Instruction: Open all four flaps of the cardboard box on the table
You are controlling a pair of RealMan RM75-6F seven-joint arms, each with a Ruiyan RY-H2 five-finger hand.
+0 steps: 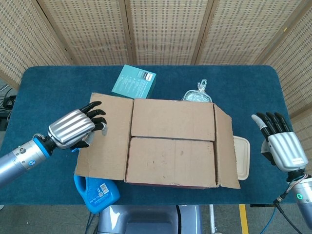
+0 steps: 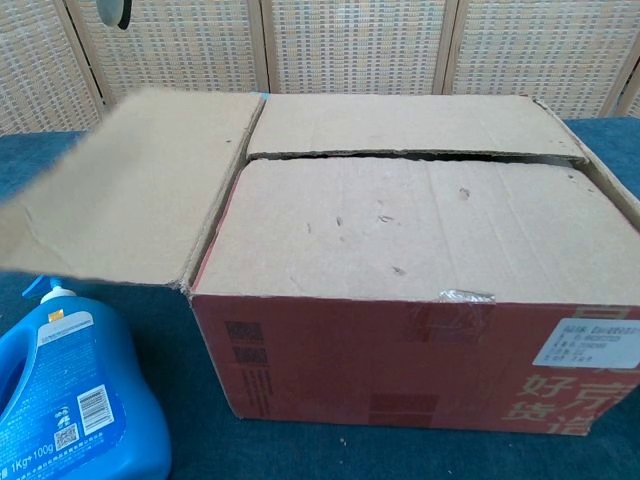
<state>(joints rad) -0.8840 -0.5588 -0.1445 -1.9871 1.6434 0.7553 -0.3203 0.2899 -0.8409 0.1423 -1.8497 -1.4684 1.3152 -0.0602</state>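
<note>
Box (image 1: 170,146) sits mid-table. Left flap (image 1: 105,136) folded out flat; left hand (image 1: 75,127), partly closed, holds its outer edge. Right flap (image 1: 225,148) slopes down toward right hand (image 1: 280,144), which is open, empty and nearer.

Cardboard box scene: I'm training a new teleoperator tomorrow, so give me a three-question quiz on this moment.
1. True or false: the left flap of the cardboard box is folded outward.
2. Which object does that flap partly cover in the head view? A) teal carton B) blue detergent bottle C) white tray
3. Fill in: the right hand is ____ the box, fingers apart.

Key
1. True; it lies spread out with the left hand at its outer edge.
2. B; the blue detergent bottle sticks out beneath its front corner.
3. Apart from; it holds nothing.
</note>
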